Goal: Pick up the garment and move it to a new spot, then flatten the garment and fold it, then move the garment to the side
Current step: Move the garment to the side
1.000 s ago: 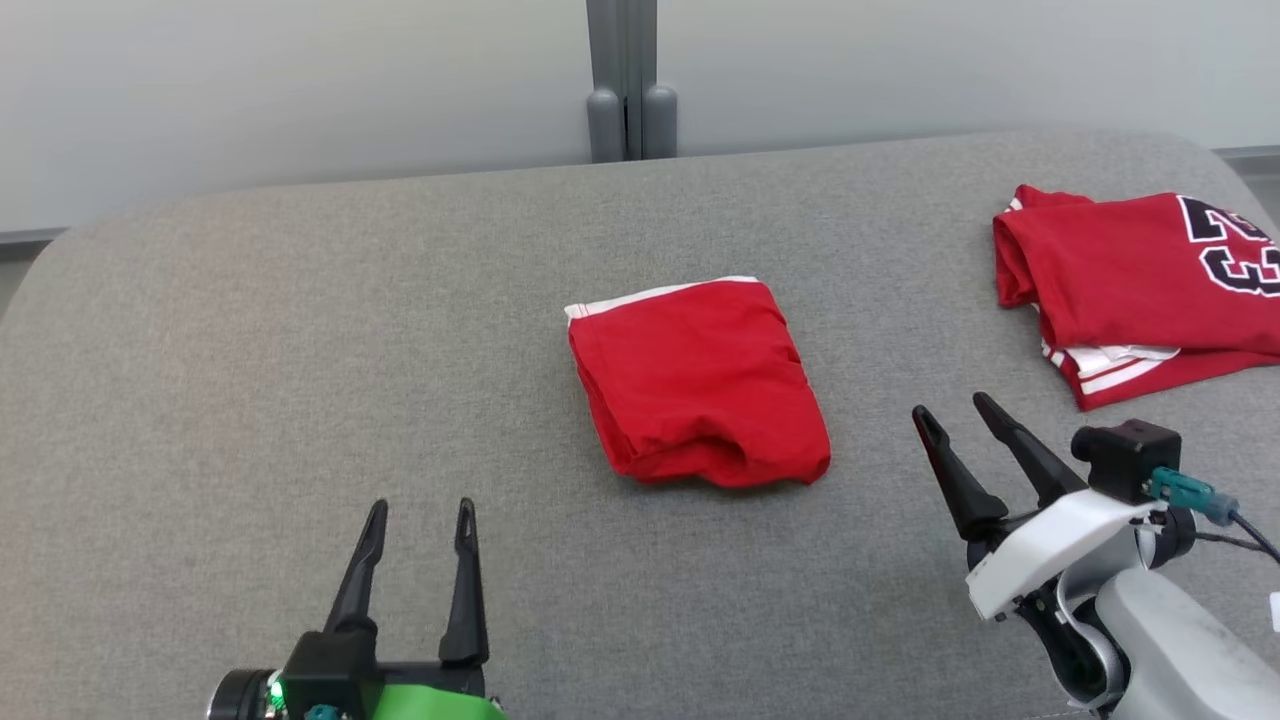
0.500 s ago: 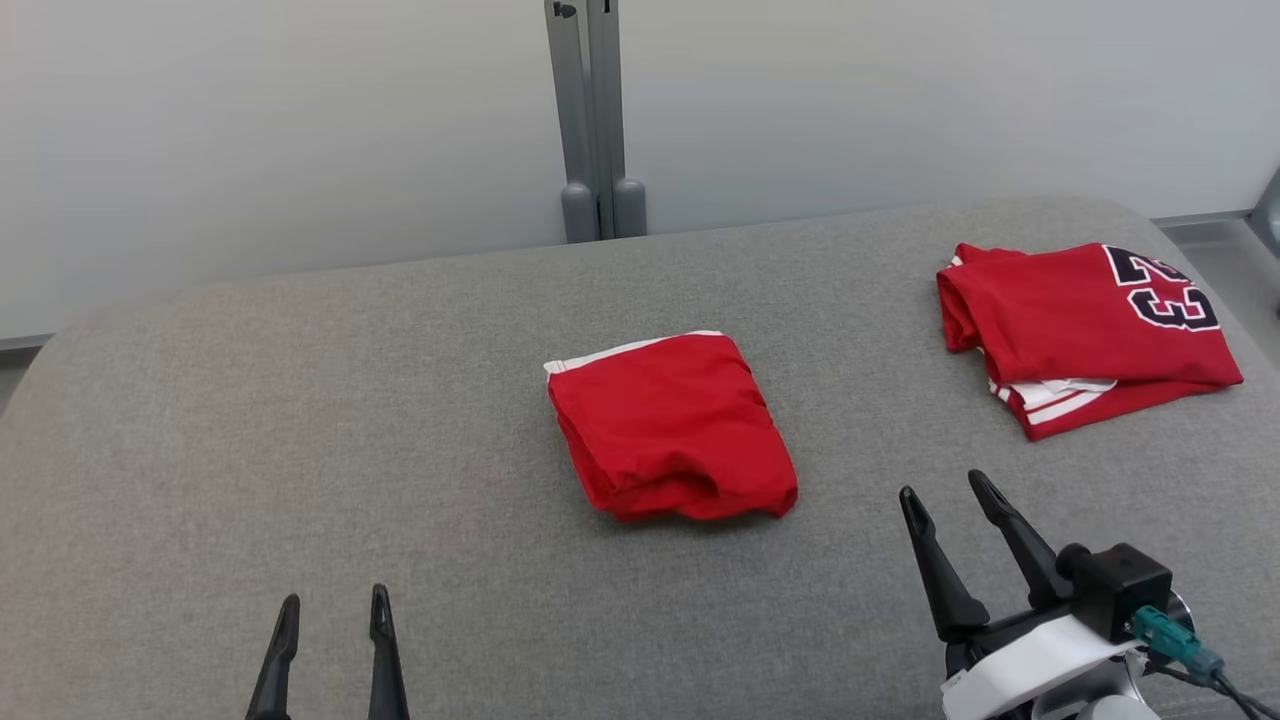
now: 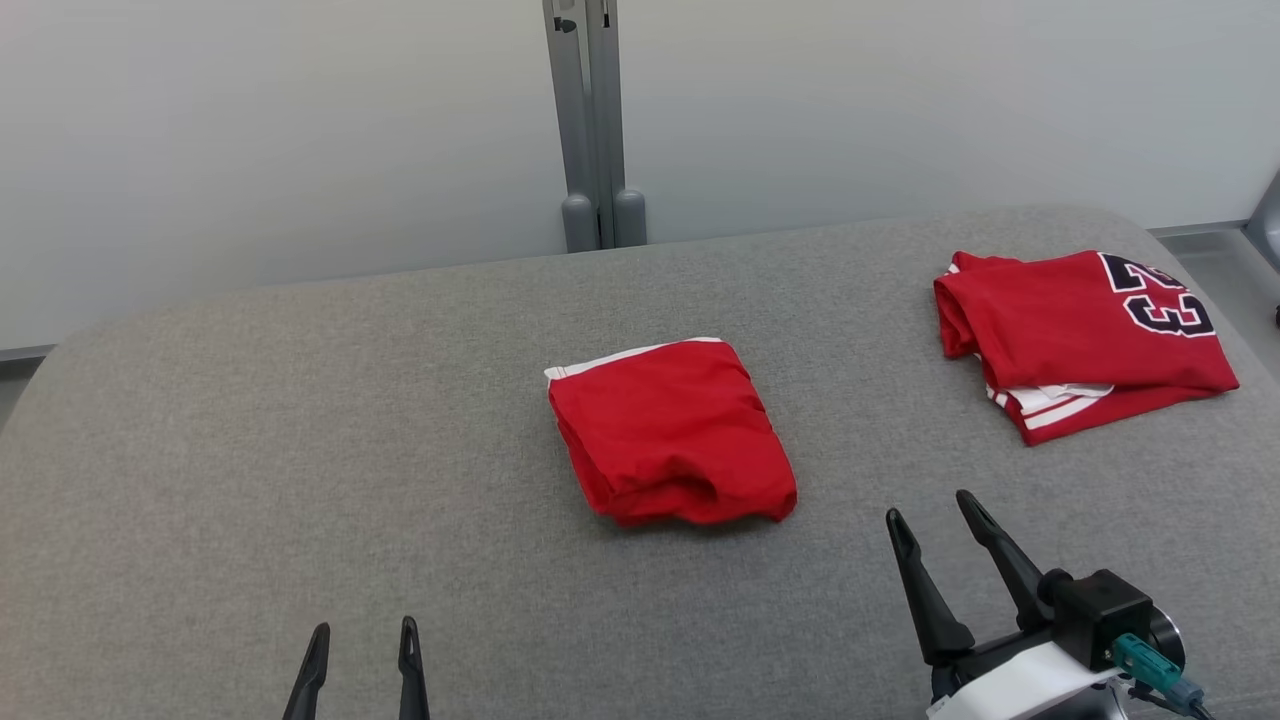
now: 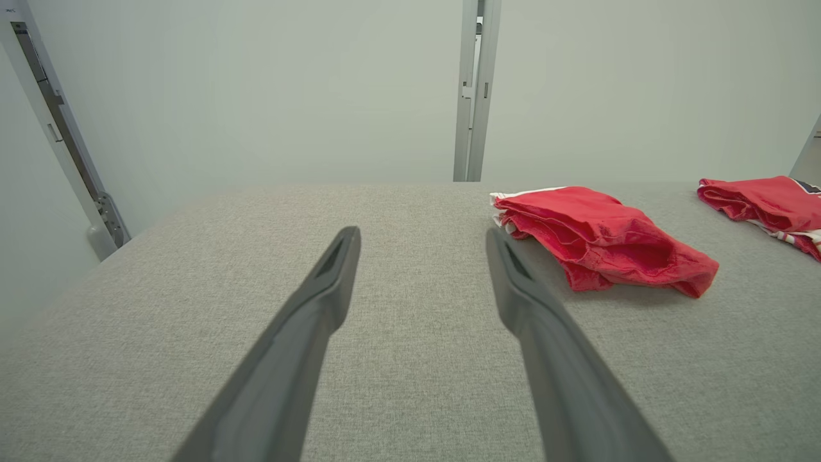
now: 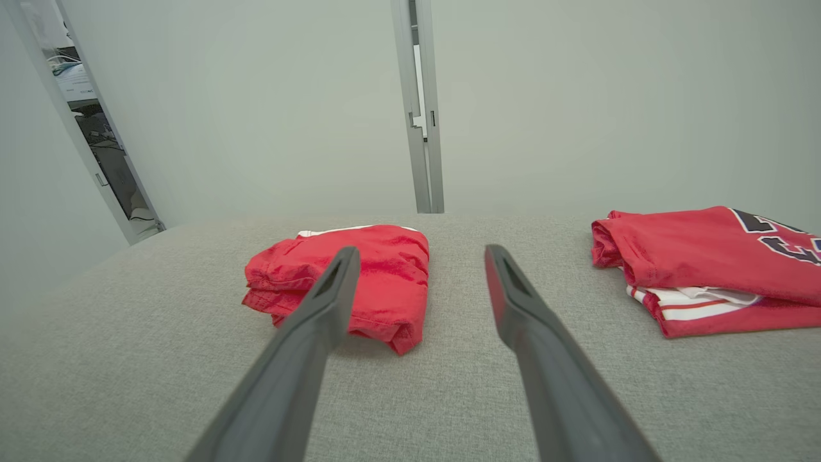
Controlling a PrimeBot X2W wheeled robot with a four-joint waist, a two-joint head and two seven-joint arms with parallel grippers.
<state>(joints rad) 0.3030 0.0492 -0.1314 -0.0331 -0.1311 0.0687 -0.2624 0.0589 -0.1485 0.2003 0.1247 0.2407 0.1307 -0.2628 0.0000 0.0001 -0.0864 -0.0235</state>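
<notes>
Both low, left gripper (image 3: pixel 364 625), right gripper (image 3: pixel 929 505), jaws apart, folded garment (image 3: pixel 670 430) beyond.

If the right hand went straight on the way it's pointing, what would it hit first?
Probably the folded red garment: its right edge lines up with the right hand. Beyond that lies bare table. The hand's height above the table is unclear.

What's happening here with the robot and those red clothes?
A two-armed robot is working on laundry. A folded red garment lies in the middle of the grey padded table, and a numbered red jersey sits folded off to the robot's right. Nothing is being held: both arms' jaws are open and empty, over the table's near side, short of the garment.
</notes>
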